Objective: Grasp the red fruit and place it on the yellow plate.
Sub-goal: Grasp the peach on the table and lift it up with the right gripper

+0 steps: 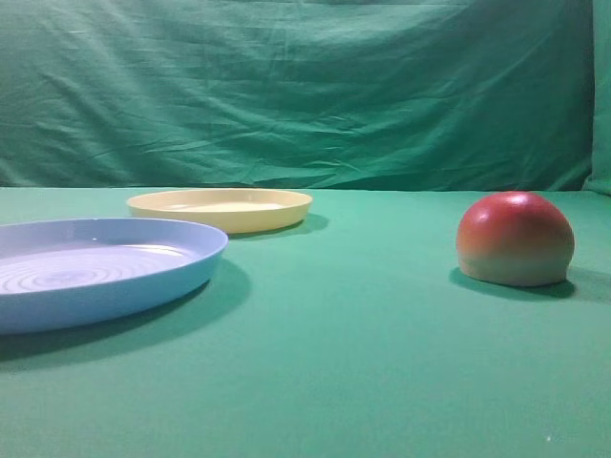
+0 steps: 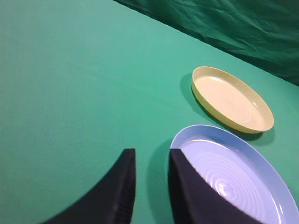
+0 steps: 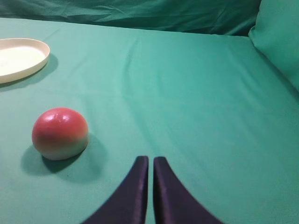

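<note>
- Red fruit (image 3: 60,133) at left centre of the right wrist view, flat base down on the green cloth (image 3: 196,102), up and to the left of the right gripper (image 3: 150,164) at bottom centre
- Right jaws nearly together, only a thin slit between, holding nothing
- No long axis to speak of: round dome, graspable from any side
- Left gripper (image 2: 152,161) at bottom of the left wrist view, narrowly parted, empty, just beside the blue plate (image 2: 261,154); no fruit in that view
- Yellow plate (image 1: 153,203) left of centre in the exterior view, well apart from the fruit at far right
- Judged nearer: right arm; opening wider needed first
</note>
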Controlling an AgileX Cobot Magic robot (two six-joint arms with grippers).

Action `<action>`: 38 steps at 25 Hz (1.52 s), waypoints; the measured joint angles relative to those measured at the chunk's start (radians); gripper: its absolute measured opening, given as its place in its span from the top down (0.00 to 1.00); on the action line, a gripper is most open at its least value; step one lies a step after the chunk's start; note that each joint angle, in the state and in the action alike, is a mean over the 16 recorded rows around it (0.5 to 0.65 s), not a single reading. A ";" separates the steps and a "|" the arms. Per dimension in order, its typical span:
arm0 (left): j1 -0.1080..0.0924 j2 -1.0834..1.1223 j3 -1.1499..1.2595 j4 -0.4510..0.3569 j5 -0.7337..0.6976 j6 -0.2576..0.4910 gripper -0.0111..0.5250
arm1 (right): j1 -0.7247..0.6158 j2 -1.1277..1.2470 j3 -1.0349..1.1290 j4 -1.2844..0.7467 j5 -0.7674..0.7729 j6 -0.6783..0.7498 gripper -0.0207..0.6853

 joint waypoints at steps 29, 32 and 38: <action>0.000 0.000 0.000 0.000 0.000 0.000 0.69 | 0.000 0.000 -0.001 0.097 -0.136 0.013 0.97; 0.000 0.000 0.000 0.000 0.000 0.000 0.69 | 0.000 0.001 -0.020 0.147 -0.179 0.014 0.97; 0.000 0.000 0.000 0.000 0.000 0.000 0.69 | 0.000 0.056 -0.138 0.237 -0.163 -0.031 0.97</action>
